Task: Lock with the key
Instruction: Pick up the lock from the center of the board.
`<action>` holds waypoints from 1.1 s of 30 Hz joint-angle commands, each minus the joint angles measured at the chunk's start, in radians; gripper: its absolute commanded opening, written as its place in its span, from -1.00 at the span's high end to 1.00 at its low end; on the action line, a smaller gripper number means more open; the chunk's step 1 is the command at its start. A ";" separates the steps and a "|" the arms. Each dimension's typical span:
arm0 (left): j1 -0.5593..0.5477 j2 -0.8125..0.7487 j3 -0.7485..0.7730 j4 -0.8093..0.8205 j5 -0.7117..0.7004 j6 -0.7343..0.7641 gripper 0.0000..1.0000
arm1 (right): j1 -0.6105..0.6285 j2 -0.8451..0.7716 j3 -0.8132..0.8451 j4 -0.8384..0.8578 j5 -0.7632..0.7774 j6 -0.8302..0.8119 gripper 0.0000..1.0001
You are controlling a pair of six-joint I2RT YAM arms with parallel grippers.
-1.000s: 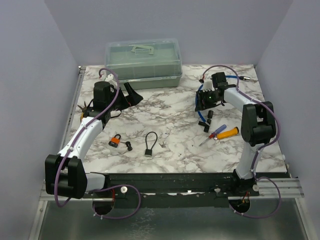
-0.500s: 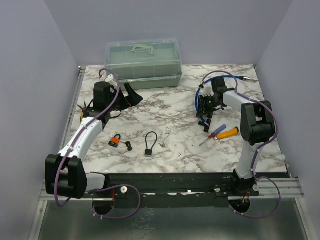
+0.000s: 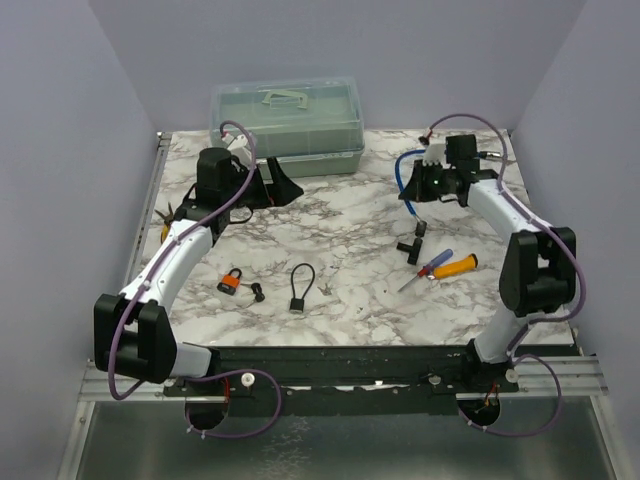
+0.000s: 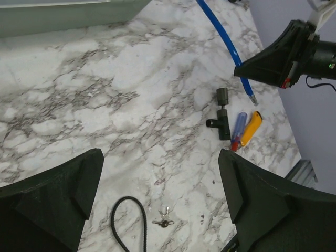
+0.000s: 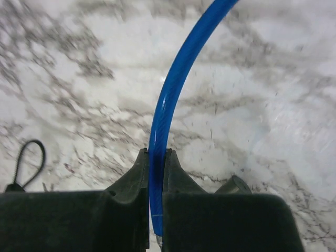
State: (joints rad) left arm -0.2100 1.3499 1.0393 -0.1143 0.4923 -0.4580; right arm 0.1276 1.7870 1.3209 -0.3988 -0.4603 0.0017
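Down on the marble surface [image 3: 350,325], near the front and to the left, lies the orange padlock [image 3: 231,281]. A small black piece [image 3: 258,292] lies just beside it, too small to tell what it is. A little to the right is a black cable lock [image 3: 299,304] with its loop pointing to the back. A tiny silver key [image 4: 163,222] lies just beside that loop. No gripper is touching any of these.

The left gripper [image 3: 278,187] hangs over the back left part of the surface, near the see-through box [image 3: 285,125] that stands at the back. Its two fingers are spread very wide and hold nothing.

The right gripper [image 5: 156,157] is up over the back right part, well apart from the locks. Its fingers are pinched tight on a blue tube [image 5: 168,100]. The tube curves up and away from the fingers.

Under the right arm, on the surface, lies a black T-shaped piece [image 3: 412,243]. Just beside it are two tools, one with a blue and red handle [image 3: 437,262] and one with an orange handle [image 3: 456,265].
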 commanded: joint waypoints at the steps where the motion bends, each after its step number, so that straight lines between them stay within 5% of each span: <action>1: -0.042 0.041 0.105 0.007 0.119 0.027 -0.98 | -0.016 -0.146 -0.018 0.195 -0.095 0.103 0.99; 14: -0.157 0.238 0.360 0.068 0.209 -0.202 -0.96 | -0.016 -0.344 -0.215 0.630 -0.259 0.324 0.99; 21: -0.220 0.379 0.453 0.156 0.184 -0.341 -0.77 | -0.014 -0.371 -0.298 0.686 -0.314 0.352 0.99; 33: -0.308 0.549 0.585 0.177 0.130 -0.335 -0.60 | 0.006 -0.410 -0.361 0.719 -0.350 0.354 0.99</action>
State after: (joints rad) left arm -0.4908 1.8580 1.5723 0.0284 0.6510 -0.7891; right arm 0.1173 1.4132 0.9760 0.2398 -0.7589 0.3595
